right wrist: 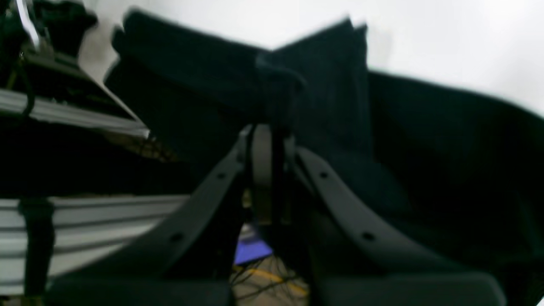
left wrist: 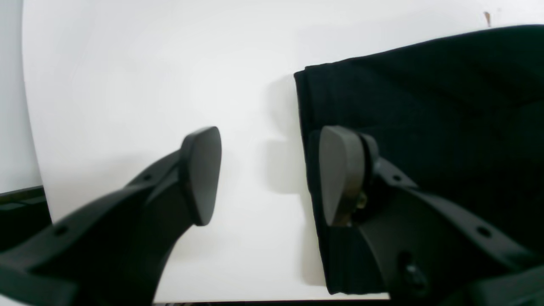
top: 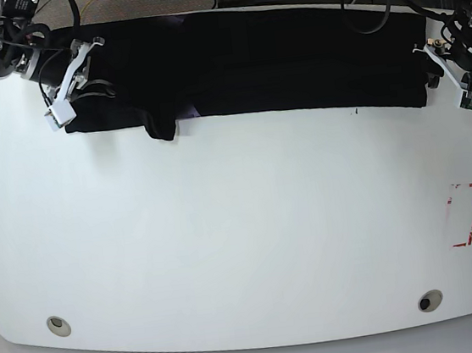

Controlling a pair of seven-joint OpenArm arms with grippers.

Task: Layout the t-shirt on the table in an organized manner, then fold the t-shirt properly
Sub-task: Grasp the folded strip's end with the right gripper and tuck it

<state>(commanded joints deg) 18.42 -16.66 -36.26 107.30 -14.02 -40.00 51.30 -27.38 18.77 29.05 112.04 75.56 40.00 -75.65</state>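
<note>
Limp, light shirt [top: 274, 65] sags when lifted: right fingers [right wrist: 265, 170] pinch its hem; left fingers [left wrist: 272, 174] gape wide beside the corner.

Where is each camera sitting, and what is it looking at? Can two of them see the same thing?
Left wrist: sits on the left arm, looks down past the open left gripper at the t-shirt edge on the table.
Right wrist: sits on the right arm, looks along the right gripper, jaws shut on bunched black cloth; blurry.
Base: high up, looks down on the whole table, both arms at the far corners.
All three views show the t-shirt.
</note>
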